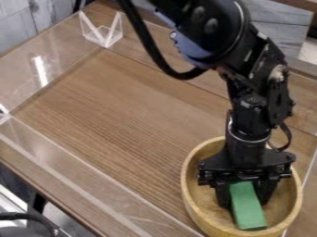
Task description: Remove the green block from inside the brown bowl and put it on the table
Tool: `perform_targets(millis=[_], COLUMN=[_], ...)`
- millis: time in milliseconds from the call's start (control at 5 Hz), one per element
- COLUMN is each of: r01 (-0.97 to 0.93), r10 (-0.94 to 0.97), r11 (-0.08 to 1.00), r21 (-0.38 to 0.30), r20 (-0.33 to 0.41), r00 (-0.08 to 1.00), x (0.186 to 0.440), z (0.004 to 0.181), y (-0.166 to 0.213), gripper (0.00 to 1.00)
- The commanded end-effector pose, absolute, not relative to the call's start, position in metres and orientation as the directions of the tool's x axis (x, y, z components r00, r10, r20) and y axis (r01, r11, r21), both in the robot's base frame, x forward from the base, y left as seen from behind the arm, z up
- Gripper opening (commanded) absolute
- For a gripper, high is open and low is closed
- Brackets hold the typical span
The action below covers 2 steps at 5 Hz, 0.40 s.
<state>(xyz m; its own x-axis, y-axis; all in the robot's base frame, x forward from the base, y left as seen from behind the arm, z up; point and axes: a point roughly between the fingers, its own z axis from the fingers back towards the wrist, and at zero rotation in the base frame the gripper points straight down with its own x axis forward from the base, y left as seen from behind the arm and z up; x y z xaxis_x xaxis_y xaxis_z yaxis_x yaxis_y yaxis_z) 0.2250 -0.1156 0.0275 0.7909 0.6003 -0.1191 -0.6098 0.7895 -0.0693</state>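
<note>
One green block (247,207), one brown bowl (196,204), one hand (243,187). Block inside bowl on counter (124,120), long axis running roughly up-down in view, far end at the hand, which is pinching it.

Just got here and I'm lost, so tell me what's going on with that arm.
The robot arm has its gripper down in the brown bowl, its fingers closed on the green block. The block is in the bowl, not yet on the table.
</note>
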Motion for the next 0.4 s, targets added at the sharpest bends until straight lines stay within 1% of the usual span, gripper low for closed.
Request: perform_targets(millis=[0, 200], r01=[-0.609, -0.598], r10=[0.600, 0.587], r11=[0.787, 0.797], r21=[-0.097, -0.082], r20=[-0.110, -0.125], r00=[0.792, 0.800], x=[0.2318, 0.2286], z=[0.0363, 0.0405], y=[-0.1156, -0.1141], gripper=[0.00, 0.00])
